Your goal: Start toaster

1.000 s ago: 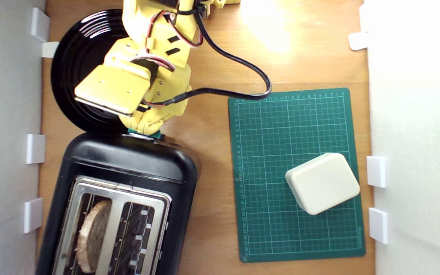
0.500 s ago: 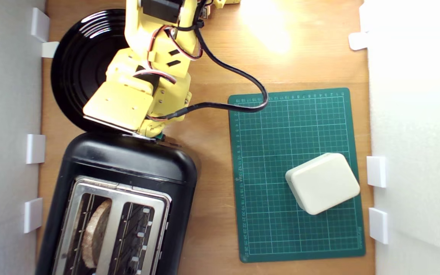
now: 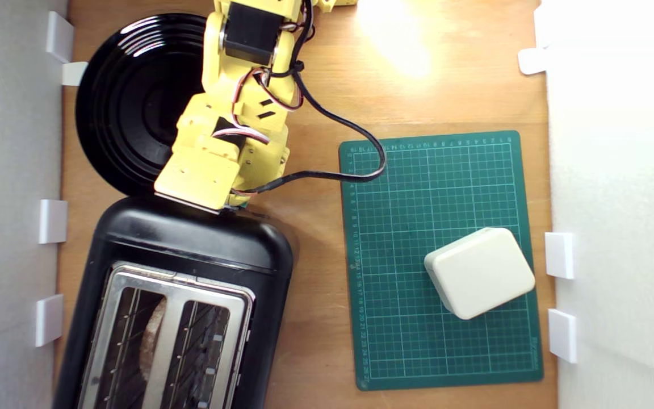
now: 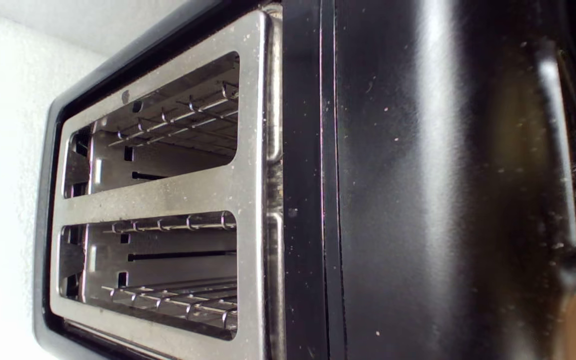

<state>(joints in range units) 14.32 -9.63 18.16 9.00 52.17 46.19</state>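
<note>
I find the toaster [image 3: 179, 307] at 7 o'clock in the exterior view, its bread [image 3: 151, 341] sunk low in 1 slot, so the lever looks nearly down; latch unconfirmed, and gripper [image 3: 235, 207] jaws hidden, state undeterminable.

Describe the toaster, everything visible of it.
The toaster is glossy black plastic with rounded corners and a silver metal top plate with two slots showing wire racks. A bread slice sits low in the slot on the exterior view's left. It stands on the wooden table, beside the black plate; the arm's wrist overhangs its lever end.
</note>
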